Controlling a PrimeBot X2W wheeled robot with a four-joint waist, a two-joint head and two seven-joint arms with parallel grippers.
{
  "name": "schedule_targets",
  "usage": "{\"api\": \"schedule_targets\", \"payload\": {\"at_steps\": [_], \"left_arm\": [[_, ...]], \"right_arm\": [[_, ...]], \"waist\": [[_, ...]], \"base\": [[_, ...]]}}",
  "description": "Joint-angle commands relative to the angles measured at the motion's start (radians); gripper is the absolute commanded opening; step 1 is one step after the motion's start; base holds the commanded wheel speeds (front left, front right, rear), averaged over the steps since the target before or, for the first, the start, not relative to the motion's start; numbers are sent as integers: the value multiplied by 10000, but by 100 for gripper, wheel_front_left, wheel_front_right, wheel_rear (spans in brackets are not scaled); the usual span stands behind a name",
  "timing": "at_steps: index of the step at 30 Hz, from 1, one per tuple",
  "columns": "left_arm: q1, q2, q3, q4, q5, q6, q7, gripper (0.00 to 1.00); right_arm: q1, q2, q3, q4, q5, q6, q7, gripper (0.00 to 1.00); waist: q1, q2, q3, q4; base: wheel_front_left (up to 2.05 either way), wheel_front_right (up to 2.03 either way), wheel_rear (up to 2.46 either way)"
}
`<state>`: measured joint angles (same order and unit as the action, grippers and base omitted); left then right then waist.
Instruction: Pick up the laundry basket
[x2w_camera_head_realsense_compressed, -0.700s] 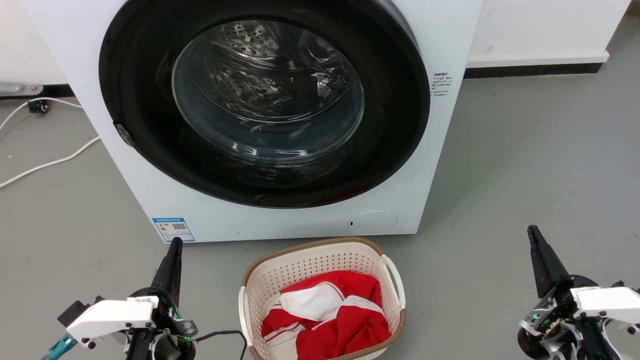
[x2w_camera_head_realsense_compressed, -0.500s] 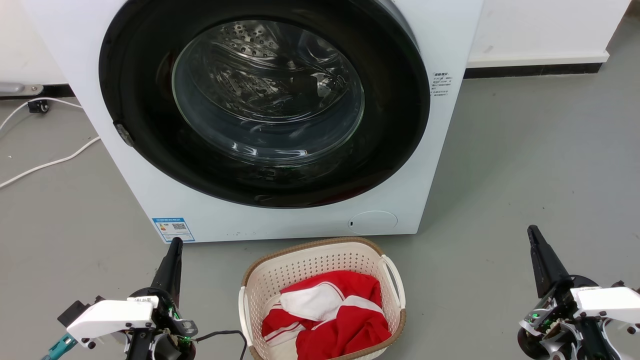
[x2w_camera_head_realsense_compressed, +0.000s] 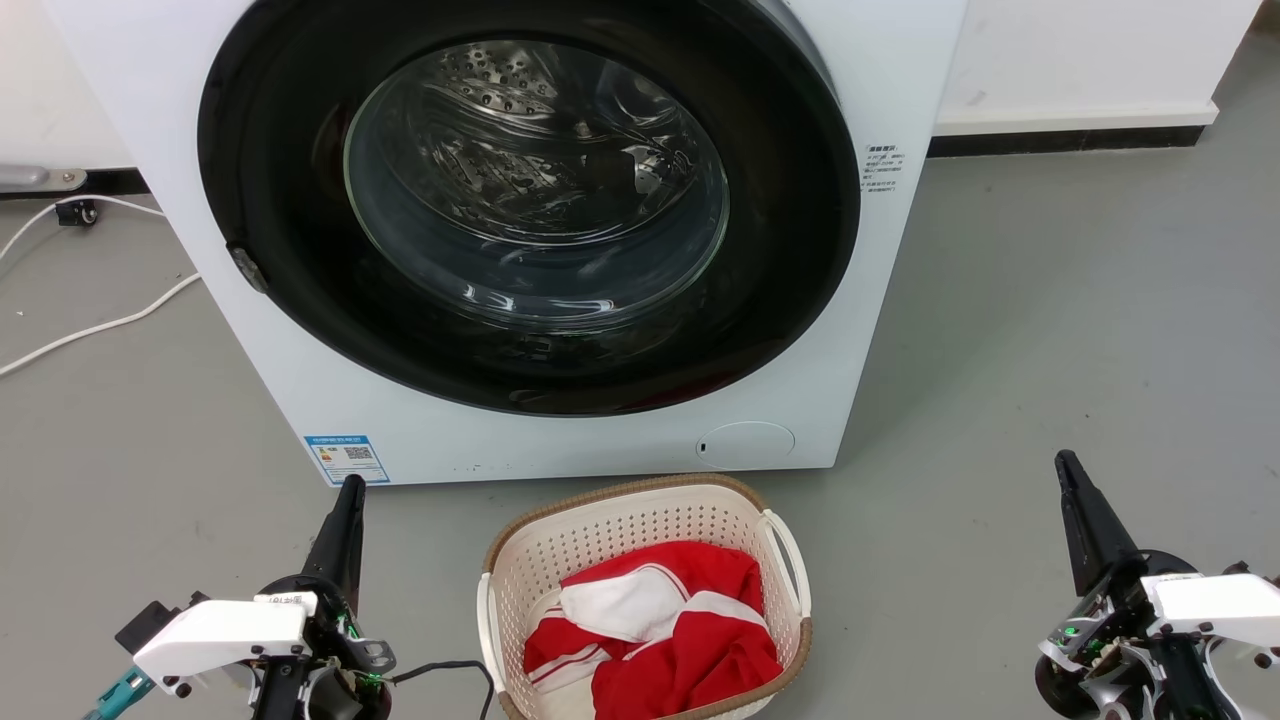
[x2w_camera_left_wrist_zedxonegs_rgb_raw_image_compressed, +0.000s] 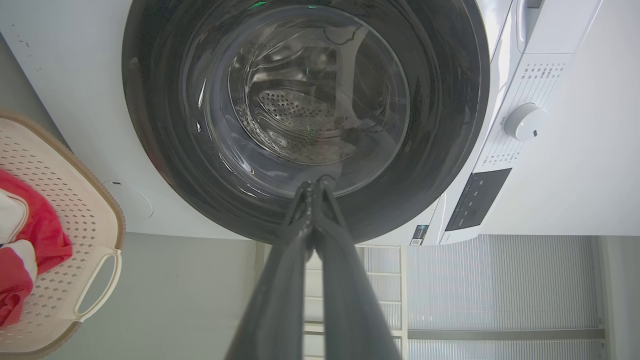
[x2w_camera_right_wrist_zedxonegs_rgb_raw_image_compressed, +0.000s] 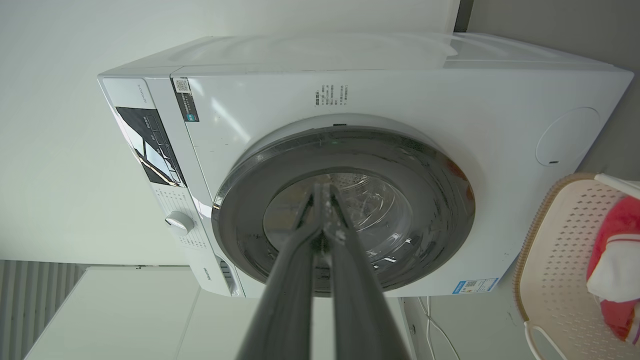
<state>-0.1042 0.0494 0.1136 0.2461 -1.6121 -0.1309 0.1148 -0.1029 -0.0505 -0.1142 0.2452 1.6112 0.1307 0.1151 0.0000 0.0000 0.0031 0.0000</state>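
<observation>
The washer (x2w_camera_head_realsense_compressed: 560, 230) takes up most of what you see and stands on the grey floor (x2w_camera_head_realsense_compressed: 1050, 330). Use it as your reference.

Just in front of the washer's lower edge, near the middle, the basket (x2w_camera_head_realsense_compressed: 620, 530) sits on the floor, a little apart from the cabinet and not yet lifted. A red and white cloth (x2w_camera_head_realsense_compressed: 680, 640) is heaped inside it.

The left claw (x2w_camera_head_realsense_compressed: 348, 490) hangs in front of the washer's lower left corner. The right claw (x2w_camera_head_realsense_compressed: 1066, 465) is well out past the washer's right side. Both point towards the washer. In each wrist view the two fingers meet at the tips, so both claws are closed and empty. Neither touches the basket, which lies between them.

You look to be at the very start, with the approach not yet begun. The next move seems to call for you to:

- spread both claws;
- swing them inward and down, away from the washer front;
- aim the left claw at the left handle (x2w_camera_head_realsense_compressed: 484, 620) and the right claw at the right handle (x2w_camera_head_realsense_compressed: 790, 565).

The loops are thin and lie close to the basket wall, so a finger probably has to go through or under each one before you close. Lift both sides evenly, or the cloth may tip the basket.
</observation>
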Motion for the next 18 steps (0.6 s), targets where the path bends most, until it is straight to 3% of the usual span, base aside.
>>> {"api": "schedule_targets", "payload": {"at_steps": [1,8,9,18], "left_arm": [[-85,16,23,1,-16,-23,21,0],[-85,16,23,1,-16,-23,21,0],[15,-2,-4,28,0,0,-5,100],[236,-32,-106,46,442,2,-323,100]], "right_arm": [[-100,-3,-12,4,24,-1,21,0],[-100,-3,-13,4,23,0,22,0],[15,2,4,25,-2,2,-3,100],[228,19,11,150,-492,0,-320,100]], "waist": [[0,0,0,0],[0,0,0,0],[0,0,0,0],[0,0,13,2]], "base": [[0,0,0],[0,0,0],[0,0,0],[0,0,0]]}}
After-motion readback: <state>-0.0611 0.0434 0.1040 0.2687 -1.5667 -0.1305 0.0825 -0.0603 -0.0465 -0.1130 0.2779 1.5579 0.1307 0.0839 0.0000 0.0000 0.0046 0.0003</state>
